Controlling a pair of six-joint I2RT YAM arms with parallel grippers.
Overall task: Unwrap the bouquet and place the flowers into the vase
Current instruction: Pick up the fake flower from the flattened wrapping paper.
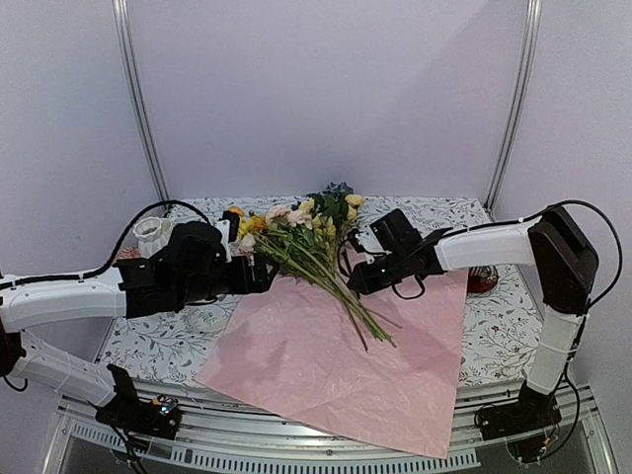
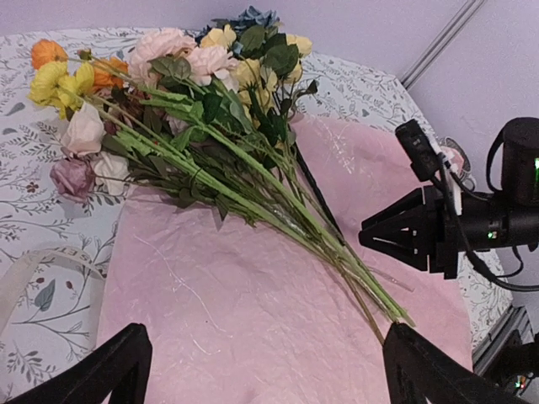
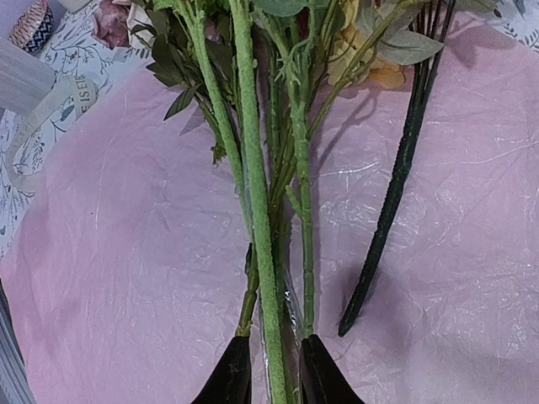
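The bouquet lies unwrapped. Its pale pink paper (image 1: 326,375) (image 2: 236,328) (image 3: 118,252) is spread flat on the table. The flowers (image 1: 301,237) (image 2: 210,126) (image 3: 253,151) lie across the paper, blooms toward the back and stems toward the front right. My left gripper (image 1: 265,275) (image 2: 269,379) is open wide just left of the stems, with only paper between its fingers. My right gripper (image 1: 354,281) (image 2: 366,237) (image 3: 274,374) sits partway along the stems with its jaws narrowly apart and green stems running between them. Whether they pinch the stems is unclear. The white ridged vase (image 1: 153,235) stands at the back left, behind my left arm.
A cream ribbon (image 2: 42,269) (image 3: 46,114) lies loose on the floral tablecloth, left of the paper. A dark stem (image 3: 392,202) lies apart from the green ones. A red item (image 1: 482,281) sits at the right edge behind my right arm. A striped cup (image 3: 29,25) shows at a corner.
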